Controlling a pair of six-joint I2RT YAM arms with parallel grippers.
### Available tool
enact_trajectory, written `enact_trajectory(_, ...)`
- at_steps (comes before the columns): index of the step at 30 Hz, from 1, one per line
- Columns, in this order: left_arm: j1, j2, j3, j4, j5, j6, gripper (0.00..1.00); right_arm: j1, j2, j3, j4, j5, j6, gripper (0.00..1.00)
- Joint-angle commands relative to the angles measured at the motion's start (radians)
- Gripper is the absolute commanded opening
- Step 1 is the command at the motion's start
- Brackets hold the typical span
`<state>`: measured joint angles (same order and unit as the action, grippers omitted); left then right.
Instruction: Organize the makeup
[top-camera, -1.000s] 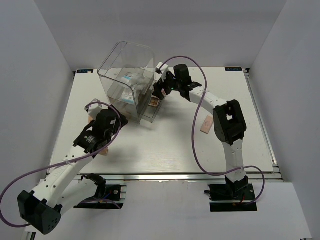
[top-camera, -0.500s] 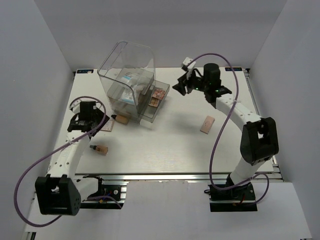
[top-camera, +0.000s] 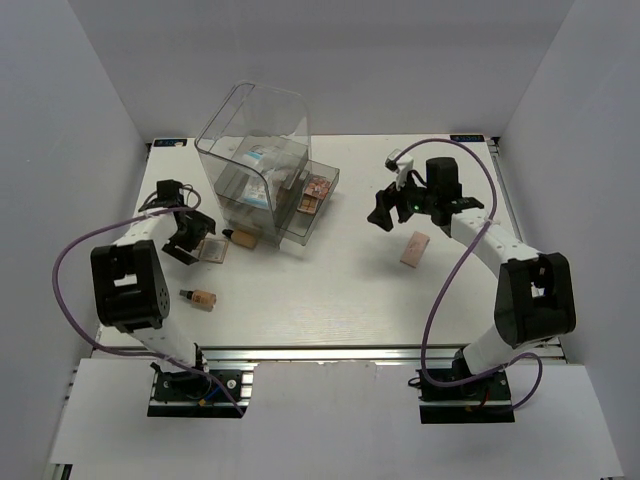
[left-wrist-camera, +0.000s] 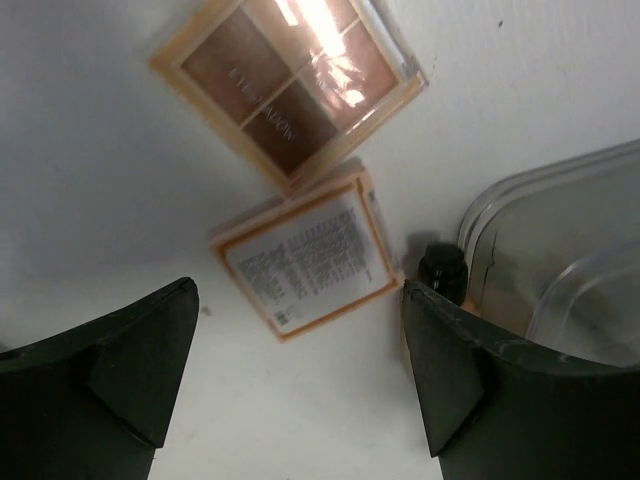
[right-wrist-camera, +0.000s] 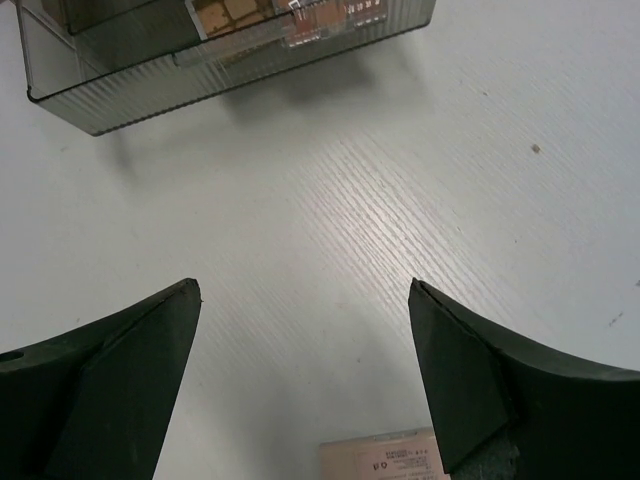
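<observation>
White tabletop (top-camera: 330, 300) stretches under both my arms between plain pale walls, with the big clear box (top-camera: 255, 140) standing at the back left and its lower drawer (top-camera: 312, 200) pulled out, palettes lying in it. My left claw (left-wrist-camera: 298, 290) hangs spread wide and empty just beside that box, over two palettes that seem to touch at a corner: a brown palette (left-wrist-camera: 290, 85) face up and a label-up palette (left-wrist-camera: 305, 262) right between my fingers. My right claw (right-wrist-camera: 302, 290) is just as wide and empty over bare table, with a lone palette (top-camera: 414, 248) near it on the side toward my base. I judge a pick is due on each side. On the left I'd square my fingers to the label-up palette's long edges, drop straight, and close without nudging its neighbour or the dark-capped bottle (left-wrist-camera: 443, 272) beside it. On the right I'd draw back first, since only a corner of that palette shows at my wrist view's bottom edge. A second bottle (top-camera: 200, 298) lies apart at the front left. Glare blurs what the box's upper part holds, my finger hides the near bottle's body, and the label print is too small to read.
</observation>
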<state>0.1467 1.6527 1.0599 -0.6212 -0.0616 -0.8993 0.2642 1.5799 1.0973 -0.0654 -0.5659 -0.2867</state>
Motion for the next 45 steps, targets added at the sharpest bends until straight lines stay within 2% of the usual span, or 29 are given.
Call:
enact_trajectory(1,0.001,0.035,0.072,-0.043,0.014,-0.032,0.92,-0.019,-0.064,-0.025,0.018,0.029,0.024,0.89)
enact_trajectory(6,0.001,0.113,0.159,-0.123,-0.012,-0.05,0.93,-0.033,-0.077,-0.054,0.032,0.037,0.041,0.89)
enact_trajectory(25,-0.007,0.271,0.238,-0.215,-0.063,-0.036,0.93,-0.056,-0.089,-0.093,0.081,0.034,0.087,0.89)
enact_trajectory(28,-0.019,0.317,0.278,-0.305,-0.115,-0.009,0.94,-0.06,-0.095,-0.097,0.082,0.032,0.09,0.89)
enact_trajectory(31,-0.025,0.332,0.266,-0.333,-0.159,-0.006,0.94,-0.062,-0.101,-0.105,0.087,0.029,0.099,0.89)
enact_trajectory(36,-0.032,0.271,0.135,-0.275,-0.167,-0.024,0.93,-0.062,-0.11,-0.116,0.091,0.024,0.109,0.89)
enact_trajectory(39,-0.035,0.242,0.088,-0.241,-0.165,-0.036,0.89,-0.063,-0.11,-0.116,0.092,0.021,0.107,0.89)
enact_trajectory(43,-0.033,0.188,0.057,-0.181,-0.153,-0.041,0.71,-0.063,-0.11,-0.109,0.092,0.017,0.101,0.89)
enact_trajectory(44,-0.035,0.161,0.057,-0.173,-0.15,-0.039,0.61,-0.065,-0.11,-0.106,0.092,0.017,0.101,0.89)
enact_trajectory(45,-0.033,0.145,0.055,-0.164,-0.147,-0.039,0.55,-0.063,-0.112,-0.105,0.088,0.015,0.1,0.89)
